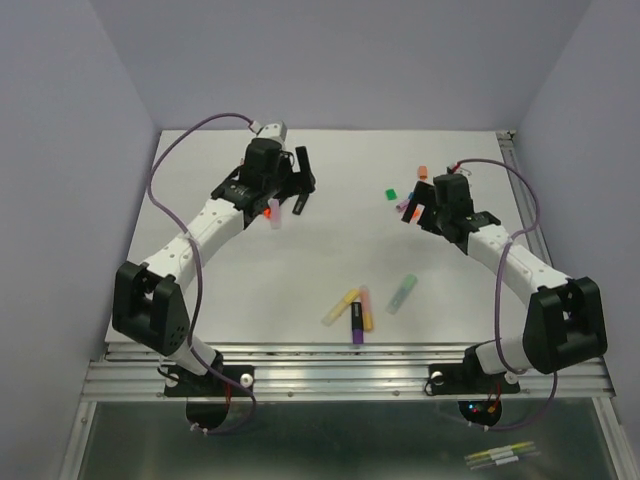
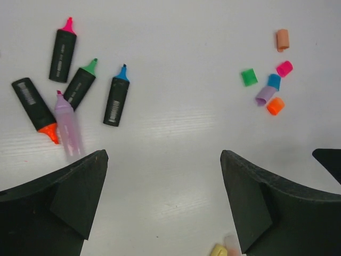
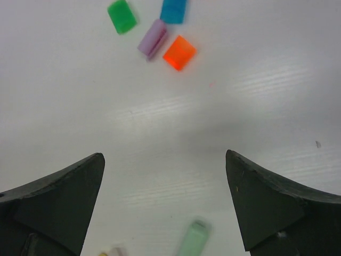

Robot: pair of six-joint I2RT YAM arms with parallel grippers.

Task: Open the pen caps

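Both grippers are open and empty above the white table. In the left wrist view, my left gripper (image 2: 164,160) hovers near several uncapped pens: black barrels with a pink tip (image 2: 63,49), green tip (image 2: 81,84), blue tip (image 2: 116,96) and orange tip (image 2: 34,106), plus a pastel purple pen (image 2: 69,127). Loose caps lie to the right: peach (image 2: 282,40), green (image 2: 248,77), pink (image 2: 284,68), blue (image 2: 274,81), purple (image 2: 265,95), orange (image 2: 275,105). My right gripper (image 3: 164,157) hovers just short of the green cap (image 3: 122,16), purple cap (image 3: 153,38) and orange cap (image 3: 179,53).
Several capped pens lie near the front middle of the table: a yellow one (image 1: 340,306), an orange one (image 1: 366,308), a black one with a purple cap (image 1: 357,322) and a pastel green one (image 1: 402,293). The table's metal rail (image 1: 350,365) runs along the near edge.
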